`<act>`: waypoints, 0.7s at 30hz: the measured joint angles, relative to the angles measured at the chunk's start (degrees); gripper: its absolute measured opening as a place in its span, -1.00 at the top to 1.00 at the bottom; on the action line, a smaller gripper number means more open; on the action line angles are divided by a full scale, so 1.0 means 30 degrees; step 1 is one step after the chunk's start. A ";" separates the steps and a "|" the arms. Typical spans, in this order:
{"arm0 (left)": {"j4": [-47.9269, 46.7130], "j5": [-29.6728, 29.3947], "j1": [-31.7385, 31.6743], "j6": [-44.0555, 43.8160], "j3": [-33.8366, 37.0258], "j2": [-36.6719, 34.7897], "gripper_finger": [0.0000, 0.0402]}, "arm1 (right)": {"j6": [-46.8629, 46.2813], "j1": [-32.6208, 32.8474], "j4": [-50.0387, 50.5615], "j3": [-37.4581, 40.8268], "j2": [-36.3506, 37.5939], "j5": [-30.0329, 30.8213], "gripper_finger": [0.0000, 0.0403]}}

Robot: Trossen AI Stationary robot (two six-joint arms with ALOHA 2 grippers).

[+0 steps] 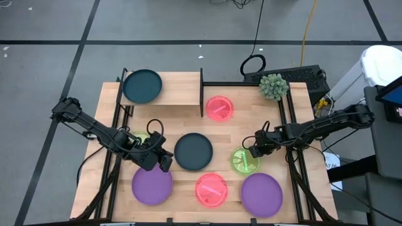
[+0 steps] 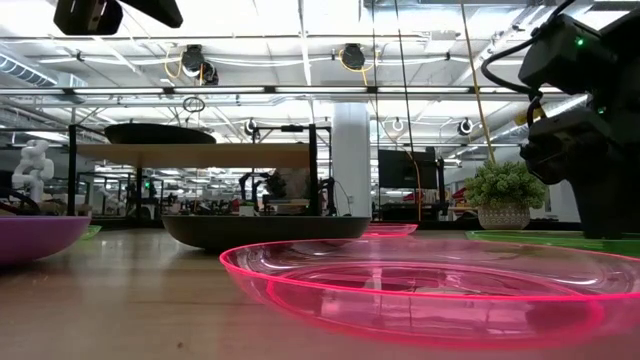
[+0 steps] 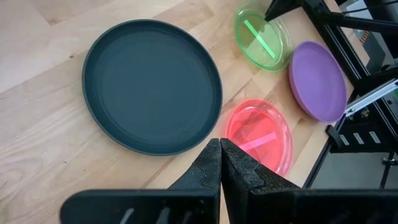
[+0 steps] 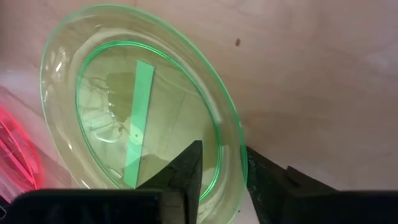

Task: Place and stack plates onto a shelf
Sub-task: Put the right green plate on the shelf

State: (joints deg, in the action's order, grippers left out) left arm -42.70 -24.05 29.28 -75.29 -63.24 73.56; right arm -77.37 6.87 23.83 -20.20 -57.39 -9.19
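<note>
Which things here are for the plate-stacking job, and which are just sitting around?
For the job:
- light-wood shelf with black end panels
- dark teal plate on the shelf
- dark teal plate mid-table
- two purple plates
- two see-through pink plates
- see-through green plate, its rim between the right gripper's fingers

Just lying about:
- small potted green plant
- black cable loop

I count one teal-black plate (image 1: 142, 86) flat on the shelf (image 1: 179, 94); another (image 1: 193, 151) mid-table, among two pink (image 1: 220, 108), purple (image 1: 152, 185) and green plates (image 1: 244, 161).
</note>
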 joint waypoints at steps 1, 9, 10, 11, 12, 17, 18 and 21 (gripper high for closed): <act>0.0000 0.0007 0.0000 0.0000 0.0000 0.0000 0.98 | 0.0001 0.0000 0.0010 0.0004 0.0000 0.0010 0.58; 0.0000 -0.0007 0.0000 0.0007 0.0000 0.0007 0.98 | -0.0001 0.0000 0.0058 0.0004 -0.0007 0.0036 0.83; 0.0000 -0.0007 0.0000 0.0007 0.0000 0.0007 0.98 | 0.0000 0.0000 0.0055 0.0004 -0.0009 0.0040 0.86; 0.0000 -0.0007 0.0000 0.0007 0.0000 0.0007 0.98 | 0.0001 0.0000 0.0033 0.0004 -0.0015 0.0036 0.89; 0.0000 -0.0007 0.0000 0.0007 0.0000 0.0007 0.98 | 0.0001 0.0000 0.0015 0.0004 -0.0007 0.0036 0.92; -0.0007 -0.0015 0.0000 0.0092 0.0007 0.0007 0.98 | -0.0075 0.0000 -0.0539 0.0004 -0.0007 0.0034 0.99; -0.0007 -0.0015 0.0000 0.0138 0.0007 0.0007 0.98 | -0.0199 0.0000 -0.0728 0.0004 -0.0007 0.0036 0.98; -0.0098 -0.0015 0.0000 0.0193 0.0007 0.0007 0.98 | -0.0471 0.0000 -0.1089 0.0004 -0.0007 0.0051 0.99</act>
State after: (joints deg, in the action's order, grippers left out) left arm -42.99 -24.10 29.28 -74.71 -63.22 73.58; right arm -78.78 6.87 20.57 -20.18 -57.41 -9.04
